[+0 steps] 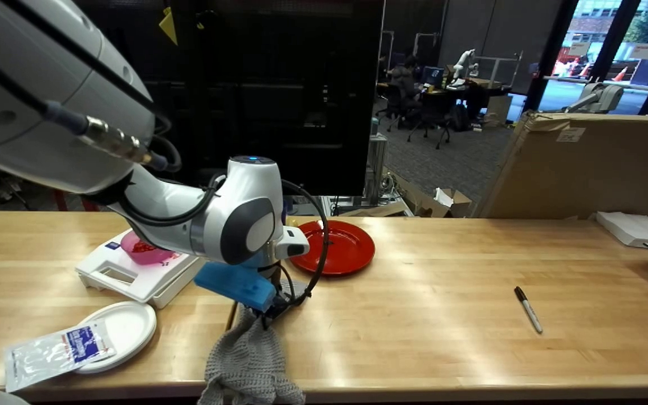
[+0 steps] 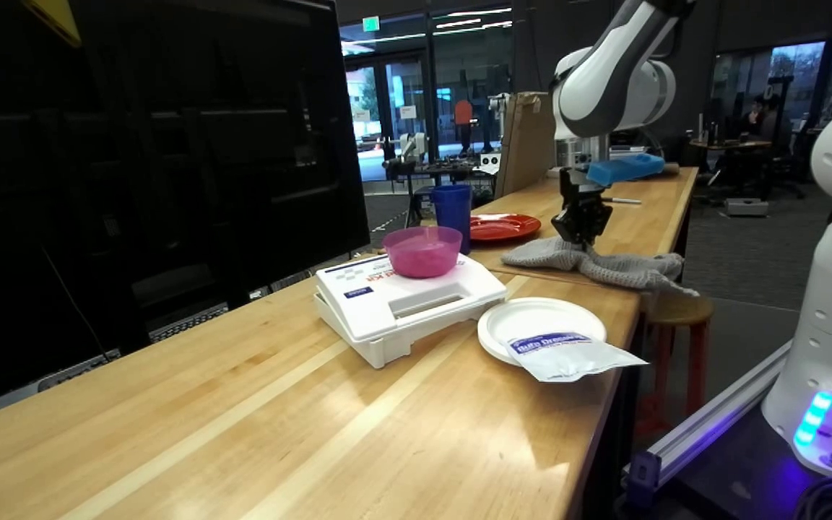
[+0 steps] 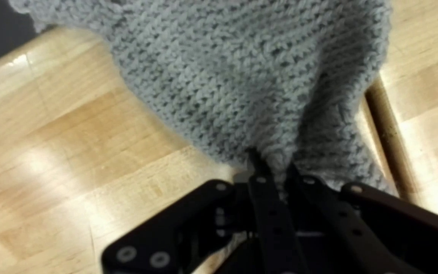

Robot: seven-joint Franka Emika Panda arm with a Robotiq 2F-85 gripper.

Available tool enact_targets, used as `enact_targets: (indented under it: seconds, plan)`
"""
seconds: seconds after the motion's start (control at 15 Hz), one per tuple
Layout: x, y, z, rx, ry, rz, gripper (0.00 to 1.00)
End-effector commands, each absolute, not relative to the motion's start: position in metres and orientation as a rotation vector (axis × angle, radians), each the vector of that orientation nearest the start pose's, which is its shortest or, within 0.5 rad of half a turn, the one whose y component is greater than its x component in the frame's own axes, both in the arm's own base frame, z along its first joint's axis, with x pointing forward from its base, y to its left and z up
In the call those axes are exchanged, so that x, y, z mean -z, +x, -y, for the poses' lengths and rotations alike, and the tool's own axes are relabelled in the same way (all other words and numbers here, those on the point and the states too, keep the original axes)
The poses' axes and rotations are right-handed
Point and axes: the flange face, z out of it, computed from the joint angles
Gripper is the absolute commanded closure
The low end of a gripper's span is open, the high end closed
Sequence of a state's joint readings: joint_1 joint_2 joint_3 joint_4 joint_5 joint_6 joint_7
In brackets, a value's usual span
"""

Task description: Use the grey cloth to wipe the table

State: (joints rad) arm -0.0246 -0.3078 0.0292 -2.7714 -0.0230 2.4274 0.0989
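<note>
The grey knitted cloth (image 1: 251, 360) lies bunched on the wooden table (image 1: 414, 343) across the seam, and one end hangs over the table's edge nearest the robot base. It also shows in an exterior view (image 2: 625, 270) and fills the upper part of the wrist view (image 3: 219, 83). My gripper (image 3: 274, 167) points down and is shut on a pinched fold of the cloth. The gripper also shows in an exterior view (image 2: 582, 235), low over the table at the cloth. In an exterior view the fingertips (image 1: 270, 318) are partly hidden by the wrist parts and cloth.
A red plate (image 1: 338, 247) and a blue cup (image 2: 452, 209) stand behind the gripper. A white case (image 2: 401, 303) bears a pink bowl (image 2: 423, 253). A white plate (image 2: 539, 318) with a packet (image 2: 568, 359) lies beside the cloth. A marker (image 1: 528, 309) lies farther along.
</note>
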Motion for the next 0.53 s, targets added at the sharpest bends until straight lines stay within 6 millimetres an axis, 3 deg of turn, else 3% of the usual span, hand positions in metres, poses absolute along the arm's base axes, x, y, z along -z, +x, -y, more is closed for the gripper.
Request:
enact_targets:
  seconds: [0.0, 0.27, 0.47]
  plan:
    - [-0.307, 0.368, 0.003, -0.067, -3.169, -0.181, 0.98]
    - [-0.305, 0.367, 0.012, -0.079, -3.185, -0.239, 0.98]
    - [-0.307, 0.365, 0.03, -0.083, -3.228, -0.298, 0.98]
